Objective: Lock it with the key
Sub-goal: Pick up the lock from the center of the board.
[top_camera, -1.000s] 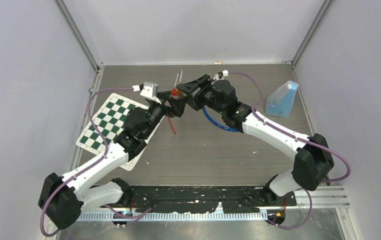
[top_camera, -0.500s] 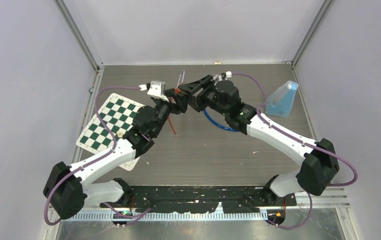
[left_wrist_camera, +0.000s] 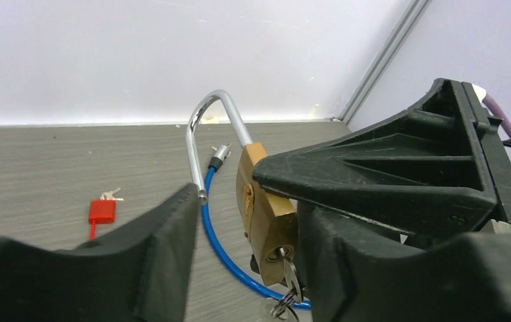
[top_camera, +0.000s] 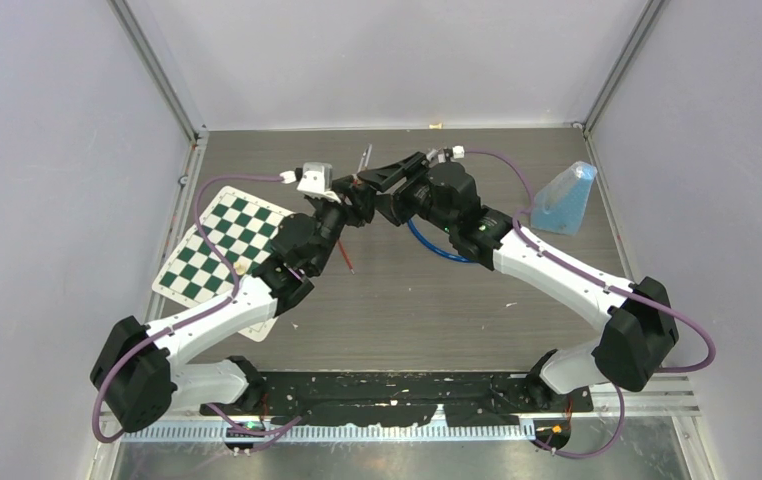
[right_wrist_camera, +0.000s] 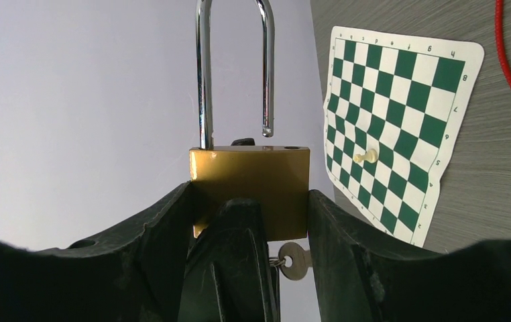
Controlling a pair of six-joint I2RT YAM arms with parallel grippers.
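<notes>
a brass padlock (right_wrist_camera: pixel 249 174) is held up off a grey wood-grain worktop (top_camera: pixel 437 300), just off the far right edge of a green-and-white chessboard mat (top_camera: pixel 219 240)

the padlock has a squarish golden body and a long, polished steel shackle (right_wrist_camera: pixel 202 74). the shackle stands open: one leg sits in the body, and the other is swung out to the side, clear of its hole. the shackle points to the back wall and the keyhole end points to the front. a small silver key (right_wrist_camera: pixel 294 261) is in the keyhole, and a key ring (left_wrist_camera: pixel 281 310) dangles from it

the right gripper (right_wrist_camera: pixel 249 196), black and wedge-shaped, is on the side of the padlock away from the mat. its jaws are clamped on the two narrow sides of the brass body

the left gripper (left_wrist_camera: pixel 249 208) is on the mat side of the padlock. its jaws are apart, one on either side of the body's keyhole end. whether they touch the key cannot be told

a blue cable (left_wrist_camera: pixel 222 248) lies looped on the worktop, farther from the mat than the padlock. a thin red cord (top_camera: pixel 345 255) lies just off the mat's right edge. a small white pawn (right_wrist_camera: pixel 365 156) stands on the mat
</notes>
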